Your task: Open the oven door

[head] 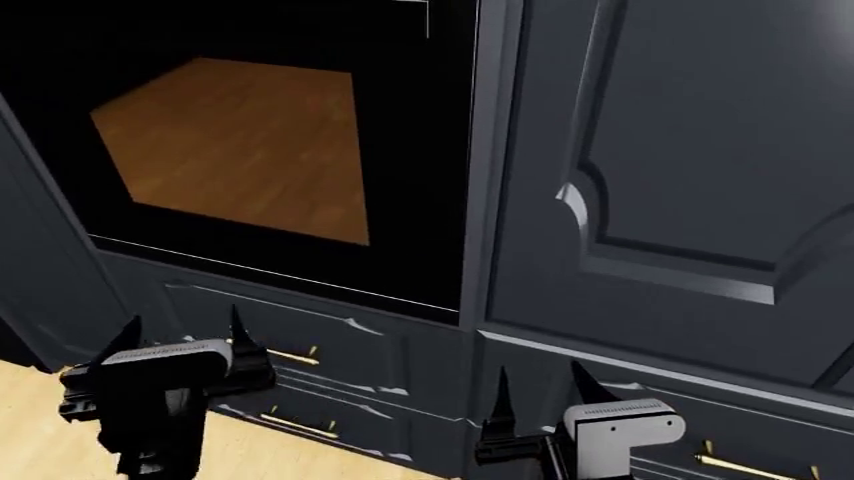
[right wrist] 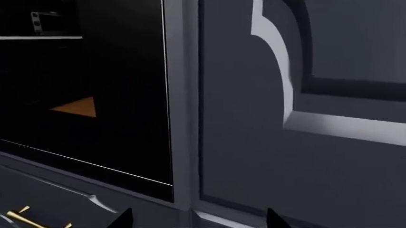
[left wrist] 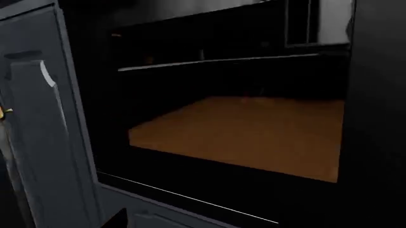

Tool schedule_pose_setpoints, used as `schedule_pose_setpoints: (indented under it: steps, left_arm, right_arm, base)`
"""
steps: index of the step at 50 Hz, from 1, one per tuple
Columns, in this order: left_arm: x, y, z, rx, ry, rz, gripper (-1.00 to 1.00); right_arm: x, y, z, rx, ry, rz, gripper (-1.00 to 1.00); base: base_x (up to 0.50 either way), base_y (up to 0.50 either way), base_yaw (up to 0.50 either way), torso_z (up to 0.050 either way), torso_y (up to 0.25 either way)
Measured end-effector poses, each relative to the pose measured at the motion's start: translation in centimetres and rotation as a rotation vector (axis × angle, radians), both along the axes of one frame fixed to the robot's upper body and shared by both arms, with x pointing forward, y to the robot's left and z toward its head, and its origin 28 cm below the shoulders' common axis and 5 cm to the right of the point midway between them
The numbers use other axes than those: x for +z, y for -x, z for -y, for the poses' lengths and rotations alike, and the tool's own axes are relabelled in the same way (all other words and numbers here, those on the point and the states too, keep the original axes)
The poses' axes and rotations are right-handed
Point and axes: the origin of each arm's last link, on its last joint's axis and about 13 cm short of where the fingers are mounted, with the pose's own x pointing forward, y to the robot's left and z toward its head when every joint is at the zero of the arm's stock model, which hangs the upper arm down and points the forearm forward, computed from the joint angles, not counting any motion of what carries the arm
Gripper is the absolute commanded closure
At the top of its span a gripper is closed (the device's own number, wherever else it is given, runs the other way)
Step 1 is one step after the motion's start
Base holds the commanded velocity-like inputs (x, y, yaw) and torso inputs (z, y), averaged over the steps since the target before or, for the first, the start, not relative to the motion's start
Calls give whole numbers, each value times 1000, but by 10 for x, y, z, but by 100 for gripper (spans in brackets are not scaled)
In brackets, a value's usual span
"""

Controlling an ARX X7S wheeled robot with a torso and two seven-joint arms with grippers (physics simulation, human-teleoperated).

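The oven door point(head: 267, 150) is a glossy black panel at the upper left of the head view. It lies flush with the cabinets around it, and its glass reflects a wooden floor. It fills the left wrist view point(left wrist: 241, 133) and takes up one side of the right wrist view point(right wrist: 95, 95). My left gripper point(head: 184, 328) hangs open below the door, in front of the drawers, touching nothing. Only one of its fingertips point(left wrist: 119, 221) shows in the left wrist view. My right gripper point(head: 541, 383) is open and empty too, and it faces the frame beside the door point(right wrist: 198, 221).
A navy raised-panel cabinet door point(head: 667, 180) stands right of the oven, and another cabinet door point(left wrist: 38, 133) is on the oven's other side. Below are navy drawers with brass handles point(head: 287, 357) point(head: 300, 427) point(head: 747, 465). Wooden floor point(head: 27, 420) shows at the lower left.
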Motion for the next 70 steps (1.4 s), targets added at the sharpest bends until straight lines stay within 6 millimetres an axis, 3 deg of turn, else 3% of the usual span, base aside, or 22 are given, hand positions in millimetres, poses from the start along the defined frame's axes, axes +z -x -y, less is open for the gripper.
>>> schedule_pose_setpoints:
  steps: [7,15,21,28,36,46,70]
  left_arm:
    - [86,-23,-17,12,-211,129,-100]
    - [165,-43,-7,-62,-661,249,-100]
    - [206,-48,-1,-64,-998,318,-100]
    - [236,-49,-1,-31,-1242,354,-100]
    - [255,-48,-2,8,-1388,362,-100]
    - [263,-51,-1,8,-1487,354,-100]
    - [236,-74,12,-103,-1525,285,-100]
  right_arm:
    - [1,1,-1,4,2,3,-100]
    - [3,2,-1,4,0,7,-100]
    - [4,2,-1,2,-2,9,-100]
    - [5,2,0,-1,-5,11,-100]
    - [5,2,0,-5,-8,13,-100]
    - [5,1,0,-11,-11,14,-100]
    - [6,-1,1,-22,-14,19,-100]
  base:
    - [0,0,0,0,0]
    - [0,0,0,0,0]
    - [0,0,0,0,0]
    - [0,0,0,0,0]
    - [0,0,0,0,0]
    - [0,0,0,0,0]
    - [0,0,0,0,0]
